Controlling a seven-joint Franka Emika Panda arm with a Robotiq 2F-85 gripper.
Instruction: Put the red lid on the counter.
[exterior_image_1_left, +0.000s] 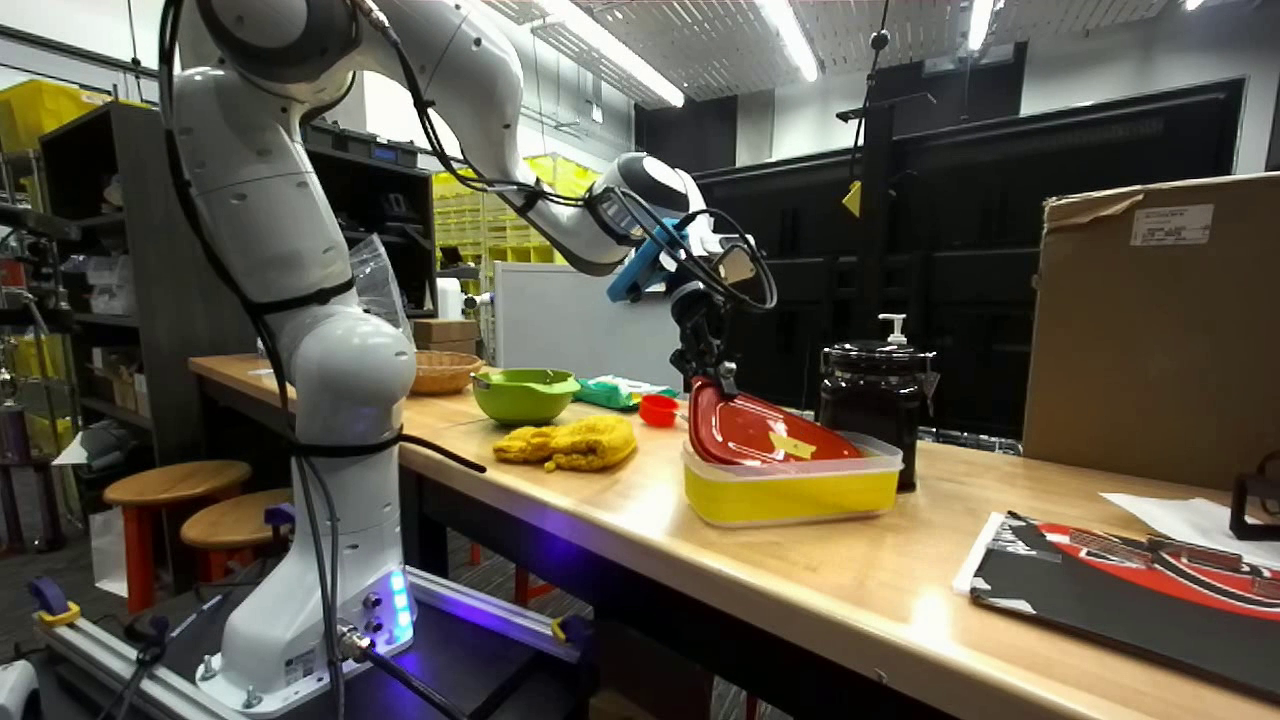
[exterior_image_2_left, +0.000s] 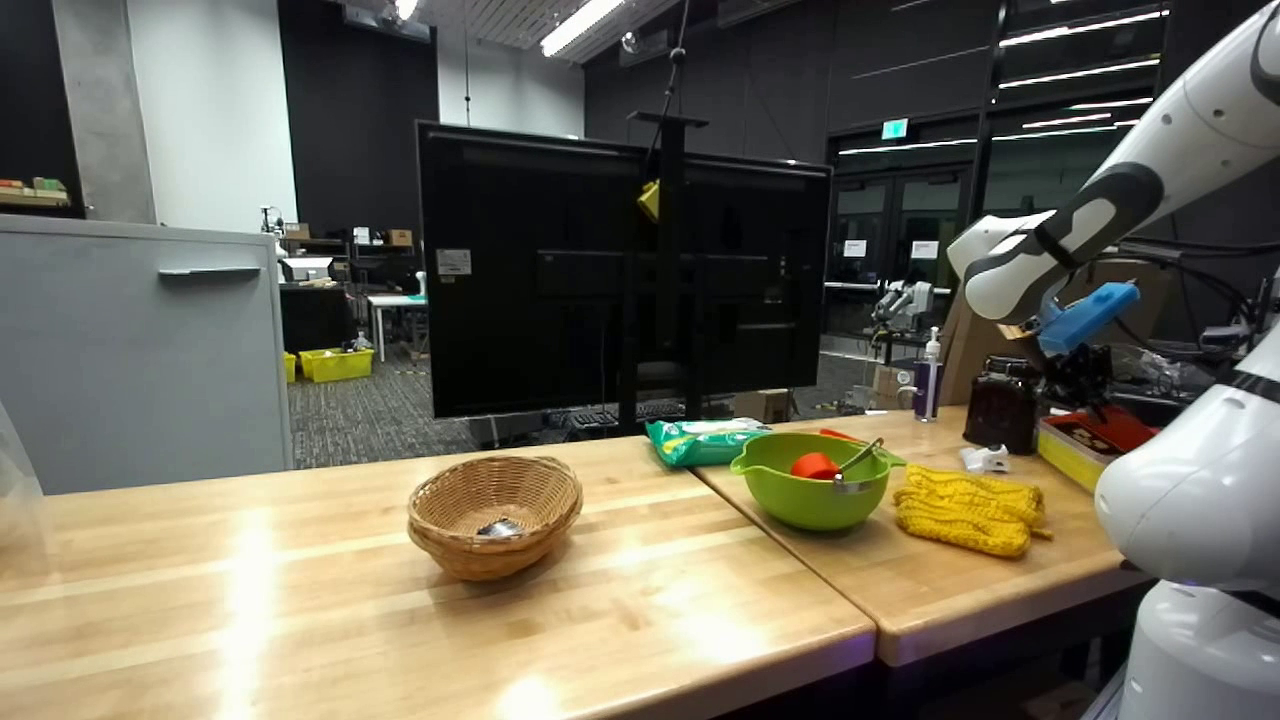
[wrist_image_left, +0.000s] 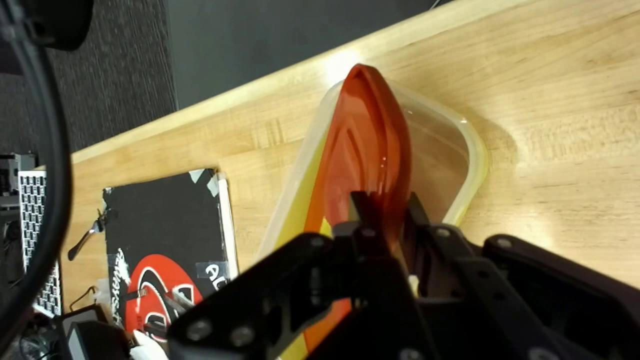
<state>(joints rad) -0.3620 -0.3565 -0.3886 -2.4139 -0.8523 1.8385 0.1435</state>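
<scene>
The red lid (exterior_image_1_left: 745, 432) is tilted, with its left edge raised and its lower edge inside the yellow container (exterior_image_1_left: 790, 498). The lid also shows in the wrist view (wrist_image_left: 345, 165), and partly in an exterior view (exterior_image_2_left: 1130, 428) behind the arm. My gripper (exterior_image_1_left: 712, 382) is at the raised edge of the lid. In the wrist view the fingers (wrist_image_left: 385, 202) stand on both sides of that edge and are shut on it. The container stands on the wooden counter (exterior_image_1_left: 860, 560) near a dark jar (exterior_image_1_left: 870, 400).
On the counter are a yellow knit cloth (exterior_image_1_left: 570, 443), a green bowl (exterior_image_1_left: 525, 395), a red cup (exterior_image_1_left: 658, 410), a green packet (exterior_image_2_left: 705, 442) and a wicker basket (exterior_image_2_left: 495, 515). A black-and-red binder (exterior_image_1_left: 1130, 590) and a cardboard box (exterior_image_1_left: 1150, 340) stand farther along it.
</scene>
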